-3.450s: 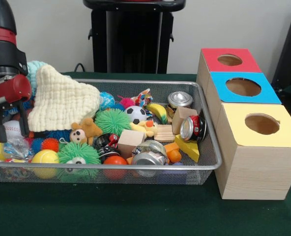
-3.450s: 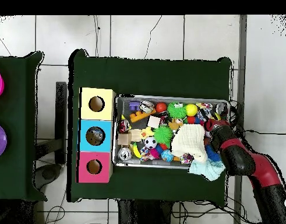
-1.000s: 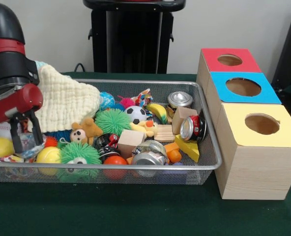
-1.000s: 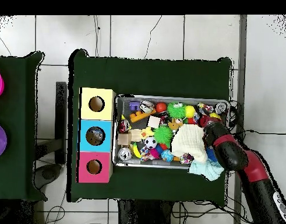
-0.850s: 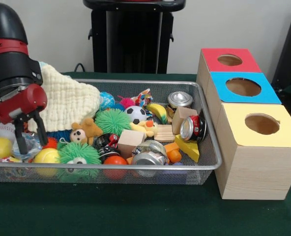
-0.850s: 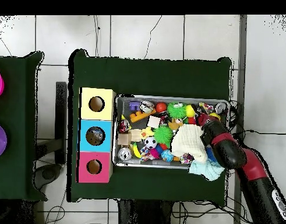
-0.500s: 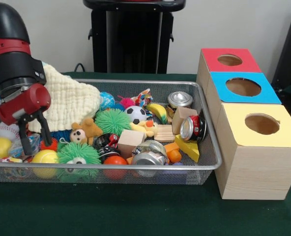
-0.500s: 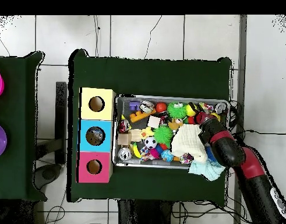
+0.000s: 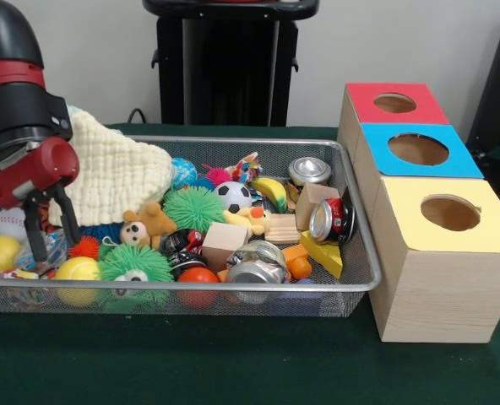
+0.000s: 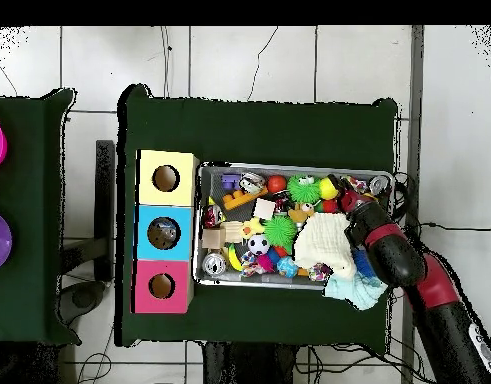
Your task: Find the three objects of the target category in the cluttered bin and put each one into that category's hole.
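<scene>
**A:** Three holes wait in the boxes (image 9: 425,211) at the far end of the basket (image 9: 361,278). Where's the claw (image 9: 49,229)?

**B:** Opposite end, spread wide and empty, its tips down among the balls beside the knitted cloth (image 9: 115,173).

**A:** Which sort it's after, I can't tell. What's under it?

**B:** A white ball (image 9: 10,224), an orange spiky one (image 9: 85,247), a crinkly wrapper (image 9: 46,251).

**A:** I'd centre over one round thing, drop straight, and keep clear of the cloth and wrapper.
</scene>
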`<state>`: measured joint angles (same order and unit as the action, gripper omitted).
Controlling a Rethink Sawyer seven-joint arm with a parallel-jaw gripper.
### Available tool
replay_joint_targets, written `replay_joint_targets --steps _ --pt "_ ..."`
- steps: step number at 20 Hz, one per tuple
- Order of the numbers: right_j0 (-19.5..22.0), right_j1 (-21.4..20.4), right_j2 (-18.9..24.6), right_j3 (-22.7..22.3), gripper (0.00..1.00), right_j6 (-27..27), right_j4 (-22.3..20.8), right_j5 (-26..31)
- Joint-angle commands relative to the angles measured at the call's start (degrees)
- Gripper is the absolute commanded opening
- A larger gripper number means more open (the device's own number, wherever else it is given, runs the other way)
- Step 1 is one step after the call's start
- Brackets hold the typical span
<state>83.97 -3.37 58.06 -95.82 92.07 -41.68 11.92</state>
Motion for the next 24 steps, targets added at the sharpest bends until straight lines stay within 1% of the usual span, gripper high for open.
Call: replay_joint_targets --steps 1,4,6,7,8,10,11,12,13,14,15,17,18,20,21,24 --pt "0.0 -3.5 -3.5 1.7 1.0 1.2 1.9 3.6" --pt "0.1 -2.3 -3.6 2.4 1.0 0.0 1.5 3.2" --pt "-0.7 -4.6 -5.3 1.6 1.0 2.4 1.5 1.9" --pt "-2.1 -8.2 -7.8 0.4 1.0 6.3 1.5 -0.2" --pt "-3.3 -10.5 -9.8 -0.2 1.0 9.1 1.8 -1.5" --pt "-8.3 -17.3 -17.4 -1.3 1.0 17.7 3.5 -5.2" --pt "-13.0 -21.4 -24.5 -2.0 1.0 25.6 7.0 -6.2" --pt "-16.2 -23.8 -29.0 -2.5 1.0 29.6 9.4 -6.8" --pt "-24.2 -28.2 -39.4 -2.6 1.0 38.7 14.4 -5.7" --pt "-28.2 -30.1 -44.4 -2.8 1.0 42.0 17.8 -3.8" --pt "-34.8 -32.3 -52.2 -2.5 1.0 48.0 22.8 1.0" --pt "-40.7 -33.6 -59.0 -2.1 1.0 50.9 29.6 7.2" --pt "-41.8 -33.7 -60.3 -2.1 1.0 50.5 31.8 8.5" --pt "-42.5 -33.6 -61.5 -2.1 1.0 49.2 35.5 10.8" --pt "-42.1 -33.4 -61.3 -2.3 1.0 48.2 37.0 10.8" --pt "-42.1 -32.8 -62.1 -2.1 1.0 45.9 38.8 9.7"
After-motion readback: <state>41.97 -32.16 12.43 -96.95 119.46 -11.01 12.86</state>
